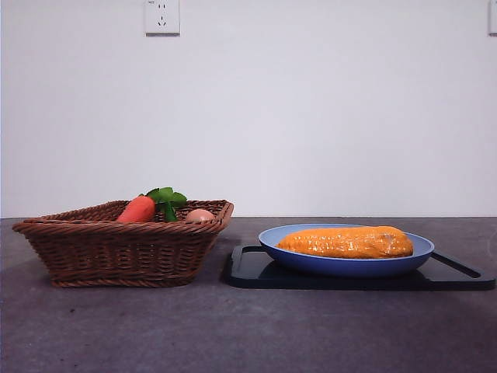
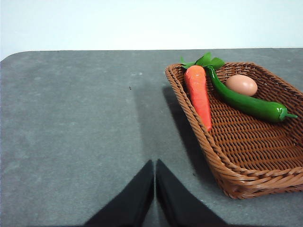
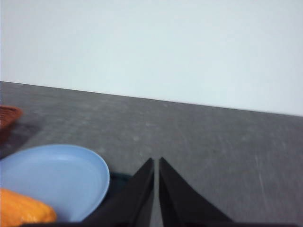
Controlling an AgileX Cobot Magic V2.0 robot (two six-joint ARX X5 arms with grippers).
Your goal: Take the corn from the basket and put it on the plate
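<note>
The corn lies lengthwise on the light-blue plate, which rests on a black tray. One end of the corn and the plate also show in the right wrist view. The brown wicker basket stands to the plate's left. My left gripper is shut with nothing in it, over bare table beside the basket. My right gripper is shut and empty, just past the plate's rim. Neither arm shows in the front view.
In the basket lie a carrot with green leaves, a long green pepper and a pale egg. The black tray sticks out beyond the plate on both sides. A socket is on the wall.
</note>
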